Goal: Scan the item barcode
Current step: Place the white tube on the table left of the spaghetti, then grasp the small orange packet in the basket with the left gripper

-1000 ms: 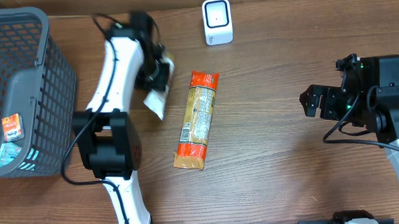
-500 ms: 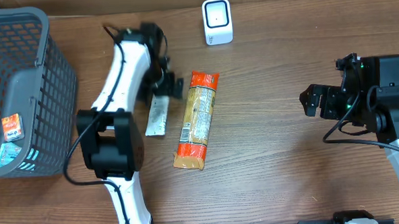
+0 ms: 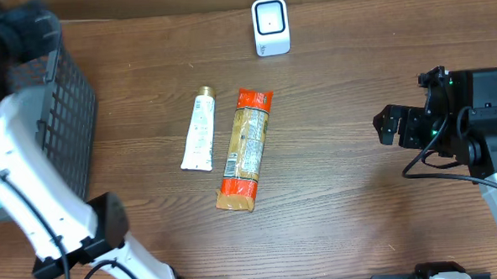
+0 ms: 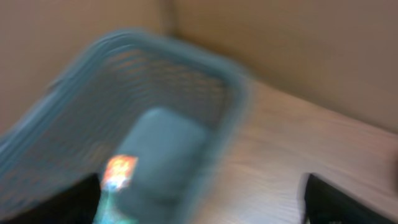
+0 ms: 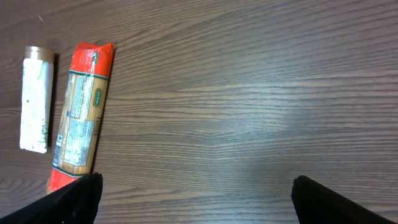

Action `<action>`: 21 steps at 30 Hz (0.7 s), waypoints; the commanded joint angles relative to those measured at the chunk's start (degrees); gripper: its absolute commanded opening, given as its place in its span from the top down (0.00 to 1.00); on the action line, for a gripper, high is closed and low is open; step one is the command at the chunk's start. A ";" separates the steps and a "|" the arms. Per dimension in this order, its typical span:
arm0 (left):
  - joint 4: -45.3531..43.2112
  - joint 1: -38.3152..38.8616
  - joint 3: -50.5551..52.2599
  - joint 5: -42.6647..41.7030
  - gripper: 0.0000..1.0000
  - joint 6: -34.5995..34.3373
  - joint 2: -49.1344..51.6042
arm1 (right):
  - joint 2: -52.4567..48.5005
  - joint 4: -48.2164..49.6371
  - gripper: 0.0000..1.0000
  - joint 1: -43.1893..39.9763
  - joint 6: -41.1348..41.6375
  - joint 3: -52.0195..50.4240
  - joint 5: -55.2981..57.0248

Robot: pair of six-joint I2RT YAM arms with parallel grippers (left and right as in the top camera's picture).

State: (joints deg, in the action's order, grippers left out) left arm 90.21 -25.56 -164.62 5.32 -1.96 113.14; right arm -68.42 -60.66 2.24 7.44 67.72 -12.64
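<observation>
A white tube with a gold cap point(image 3: 199, 130) lies flat on the wooden table. Beside it on the right is a long orange-ended pasta packet point(image 3: 245, 148). The white barcode scanner point(image 3: 270, 27) stands at the back edge. My left gripper point(image 3: 8, 32) is a blur over the grey basket point(image 3: 71, 88) at far left. In its wrist view the left gripper point(image 4: 202, 205) has its dark fingers wide apart, open and empty. My right gripper point(image 3: 391, 125) hovers open at the right, well clear of the items; its wrist view shows the tube point(image 5: 35, 99) and the packet point(image 5: 81, 118).
The basket point(image 4: 186, 68) holds a small orange-labelled item point(image 4: 118, 171), seen blurred in the left wrist view. The white left arm point(image 3: 24, 191) crosses the table's left side. Bare wood point(image 5: 249, 112) lies between the packet and the right gripper.
The left gripper let go of the tube, which now lies flat beside the packet. The left arm then swung fast to the left, over the basket. The right arm has stayed put.
</observation>
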 commanded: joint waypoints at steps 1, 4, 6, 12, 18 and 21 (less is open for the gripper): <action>-0.09 -7.23 4.33 -0.37 0.23 0.04 3.54 | 0.15 0.28 0.00 -0.04 -0.24 0.92 0.09; -4.31 -10.95 10.64 -0.90 0.23 0.09 3.76 | 0.15 0.15 0.00 -0.04 -0.24 0.90 0.09; -8.15 -12.39 15.37 -0.83 0.23 0.85 3.76 | 0.15 0.07 0.00 -0.04 -0.24 0.90 0.09; -24.17 -13.92 33.07 -1.05 0.20 9.66 3.76 | 0.15 0.26 0.00 -0.04 -0.24 0.92 0.09; -40.22 -14.29 53.00 -0.76 0.00 18.86 3.76 | 0.13 0.37 0.00 -0.04 -0.22 0.90 0.09; -48.22 -14.43 61.72 3.17 0.00 22.69 3.76 | 0.13 0.37 0.00 -0.04 -0.22 0.92 0.09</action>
State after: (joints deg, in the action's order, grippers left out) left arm 46.52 -39.48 -110.17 5.10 13.39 116.75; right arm -68.42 -60.64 2.24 7.46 67.72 -12.64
